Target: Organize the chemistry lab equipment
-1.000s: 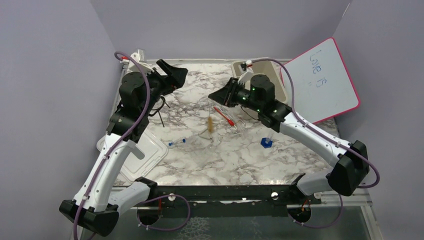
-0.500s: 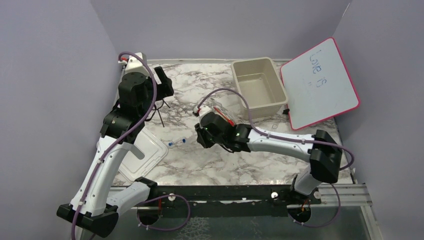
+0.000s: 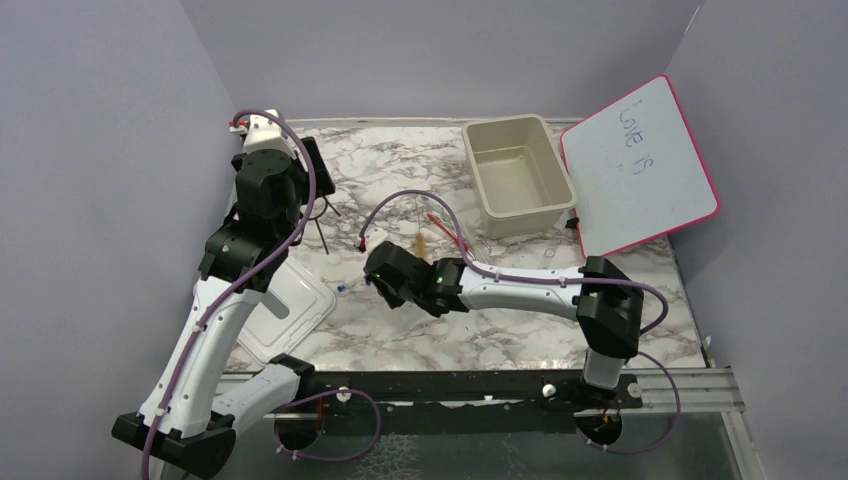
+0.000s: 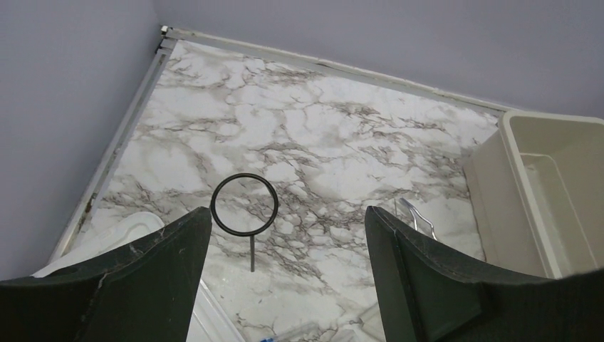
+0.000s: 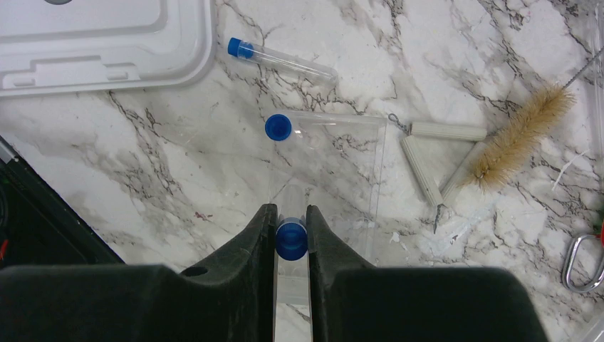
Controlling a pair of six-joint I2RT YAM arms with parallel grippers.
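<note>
Beige tub [image 3: 520, 222] looks bare inside from above, so sorting has, I judge, barely begun; the red-tipped dropper [image 3: 446, 229] and tan-bristled brush [image 3: 421, 247] lie just left of it. Left wrist view: the left pincer [image 4: 285, 217] gapes wide over the black wire ring [image 4: 252, 246], well left of the tub. Right wrist view: the right pincer [image 5: 290, 214] is clamped on one blue-capped tube [image 5: 290, 240]; two more tubes [image 5: 281, 60] lie loose, the tub out of view.

your top view overlooks the whole bench [image 3: 400, 170] from behind. left wrist looks forward from high; right wrist straight down, close. both include the white lid [image 5: 107, 43].
</note>
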